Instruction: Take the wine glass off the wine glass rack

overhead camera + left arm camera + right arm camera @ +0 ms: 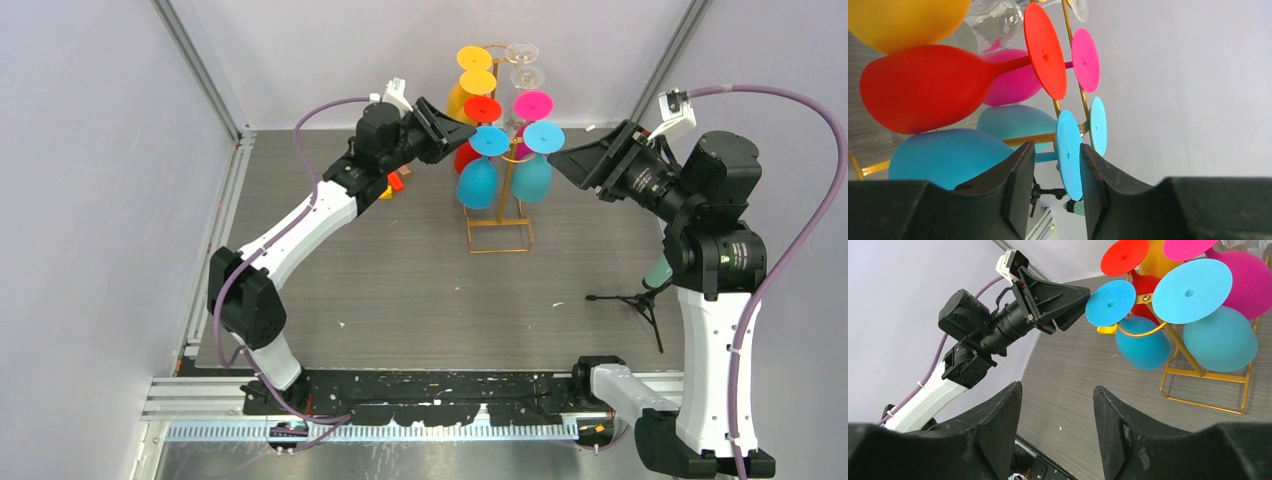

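Grey wood-grain table (420,300), sm black tripod (645,303) R side, orange bit (396,181) far L

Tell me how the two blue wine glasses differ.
The left blue wine glass has its foot between the left gripper's open jaws; the right blue wine glass is untouched. The left one hangs left of the wine glass rack's upright, the right one right. Both hang bowl-down.

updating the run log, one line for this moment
left gripper: astride left blue glass foot | right gripper: open, short of rack
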Action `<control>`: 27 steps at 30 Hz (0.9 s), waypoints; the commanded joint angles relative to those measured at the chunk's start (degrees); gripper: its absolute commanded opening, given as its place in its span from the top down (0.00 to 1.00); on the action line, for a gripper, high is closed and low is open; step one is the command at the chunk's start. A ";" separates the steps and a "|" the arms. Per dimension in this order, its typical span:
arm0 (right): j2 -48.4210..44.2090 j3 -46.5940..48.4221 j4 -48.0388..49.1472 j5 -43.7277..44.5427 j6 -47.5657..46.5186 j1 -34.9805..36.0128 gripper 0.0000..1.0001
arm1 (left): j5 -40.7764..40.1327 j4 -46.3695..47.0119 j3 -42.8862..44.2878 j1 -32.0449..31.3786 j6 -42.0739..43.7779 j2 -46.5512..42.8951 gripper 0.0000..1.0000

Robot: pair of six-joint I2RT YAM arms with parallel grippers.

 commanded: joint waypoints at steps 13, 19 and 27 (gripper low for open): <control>-0.67 -1.71 4.46 -0.68 1.47 -0.17 0.40 | 1.13 3.10 1.97 -0.96 -2.90 0.52 0.96; -0.75 -1.78 4.59 -0.48 1.47 -0.12 0.40 | 0.83 3.22 1.60 -0.95 -2.49 -0.70 1.00; -0.76 -1.51 4.55 -0.17 1.59 -0.18 0.40 | -1.15 3.90 -0.68 -1.01 -3.87 -4.12 1.00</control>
